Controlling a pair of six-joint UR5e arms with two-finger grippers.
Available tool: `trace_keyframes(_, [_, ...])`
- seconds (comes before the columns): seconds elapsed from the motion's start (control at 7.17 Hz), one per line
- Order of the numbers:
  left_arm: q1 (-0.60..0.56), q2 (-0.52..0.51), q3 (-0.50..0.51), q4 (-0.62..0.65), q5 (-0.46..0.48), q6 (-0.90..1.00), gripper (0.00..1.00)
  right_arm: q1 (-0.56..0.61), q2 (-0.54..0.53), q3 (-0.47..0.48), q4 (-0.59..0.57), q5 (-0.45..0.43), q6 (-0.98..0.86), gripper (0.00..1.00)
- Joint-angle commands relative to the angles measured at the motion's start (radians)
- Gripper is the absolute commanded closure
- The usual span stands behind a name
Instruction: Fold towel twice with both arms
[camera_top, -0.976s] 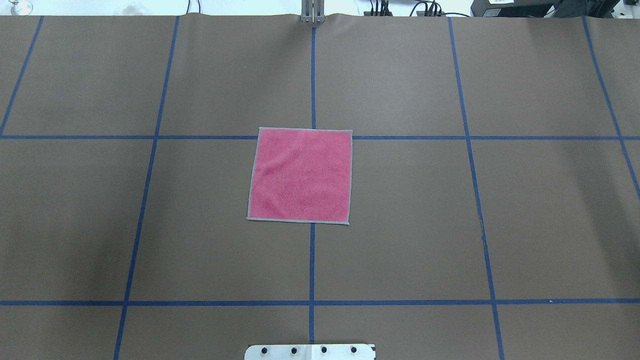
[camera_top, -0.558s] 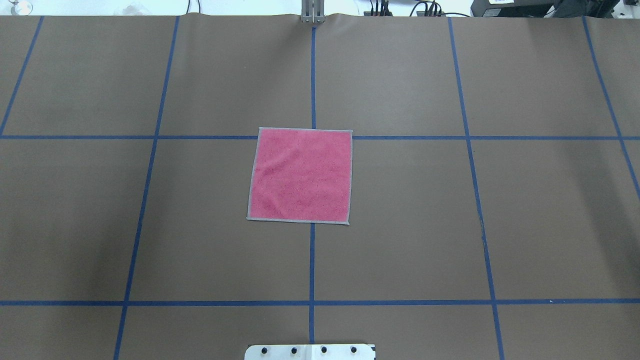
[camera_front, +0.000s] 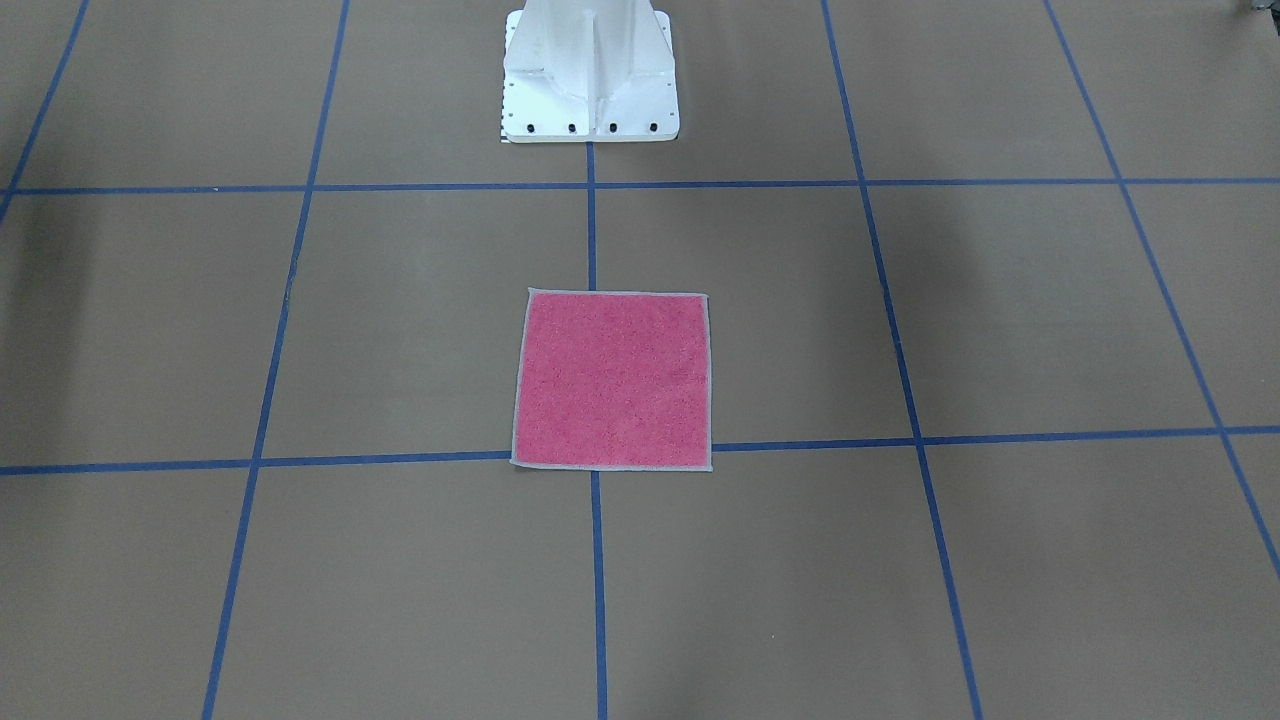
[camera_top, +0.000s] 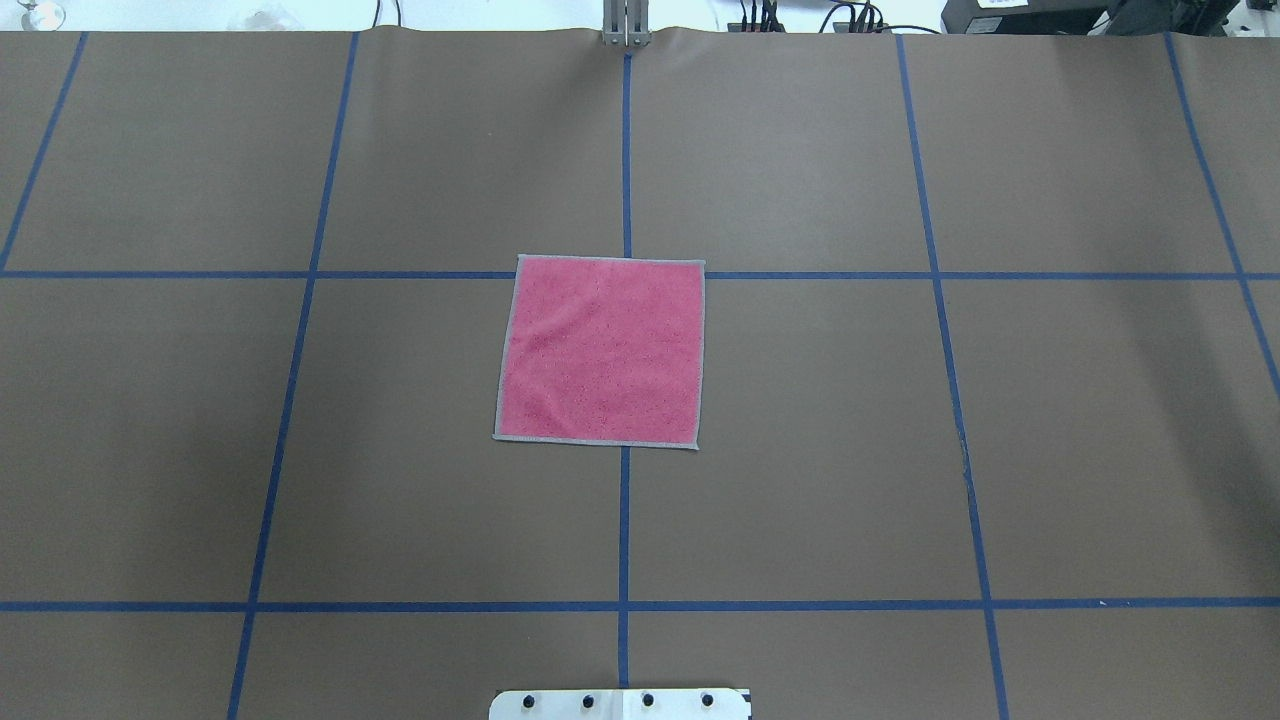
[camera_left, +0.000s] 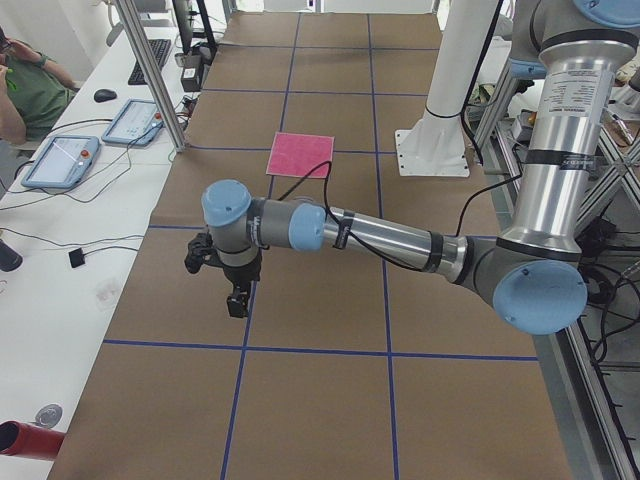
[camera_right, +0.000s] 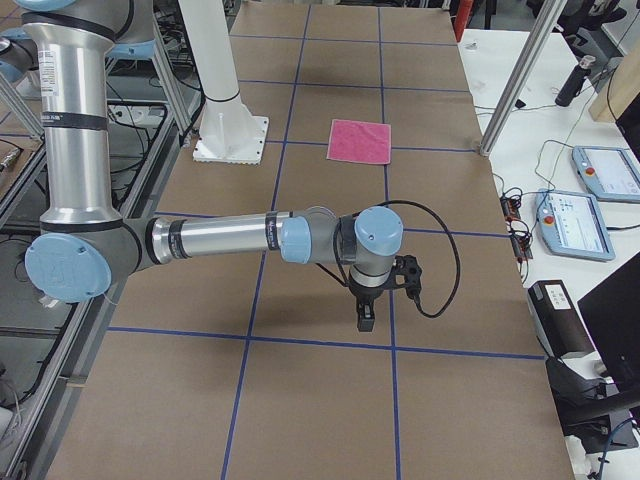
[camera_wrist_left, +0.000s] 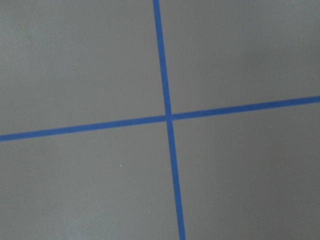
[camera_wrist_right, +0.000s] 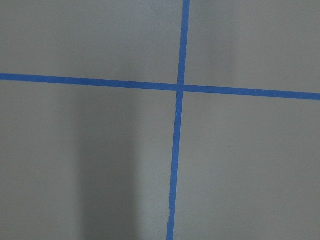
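Holds left gripper (camera_left: 237, 301) and right gripper (camera_right: 366, 318) out wide, finger state impossible to tell, leaves the towel (camera_top: 600, 350) flat, pink up, astride the centre tape line (camera_top: 624, 520), seemingly awaiting fold one.

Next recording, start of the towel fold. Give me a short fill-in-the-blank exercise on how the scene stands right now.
1. The towel lies flat with its ____ face up.
2. It covers a crossing of the ____ tape lines on the table.
3. The pedestal base is coloured ____.
4. Neither the left gripper nor the right gripper touches the ____.

Missing words: pink; blue; white; towel.
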Motion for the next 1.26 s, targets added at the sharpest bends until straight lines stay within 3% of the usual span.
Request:
trace_keyframes(0.0, [0.092,-0.175,-0.096,0.169,-0.002,-0.007,0.0,-0.048,0.104,0.013,0.0,0.003,0.201,0.0])
trace_keyframes(0.14, [0.227,-0.189,-0.183,0.165,0.0,-0.063,0.0,-0.086,0.15,0.022,0.001,0.001,0.226,0.0])
trace_keyframes(0.28, [0.325,-0.217,-0.237,0.15,-0.002,-0.247,0.0,-0.125,0.212,0.023,0.004,-0.006,0.223,0.0])
trace_keyframes(0.56, [0.506,-0.302,-0.202,-0.049,-0.002,-0.594,0.0,-0.16,0.225,0.026,0.012,0.056,0.226,0.0])
trace_keyframes(0.7, [0.525,-0.292,-0.149,-0.19,-0.008,-0.725,0.0,-0.213,0.232,0.022,0.036,0.149,0.228,0.0])
trace_keyframes(0.84, [0.638,-0.29,-0.101,-0.329,-0.005,-0.859,0.0,-0.228,0.226,0.04,0.076,0.165,0.346,0.0])
trace_keyframes(1.12, [0.735,-0.286,-0.031,-0.592,0.087,-1.202,0.0,-0.342,0.218,0.03,0.366,0.149,0.753,0.0])
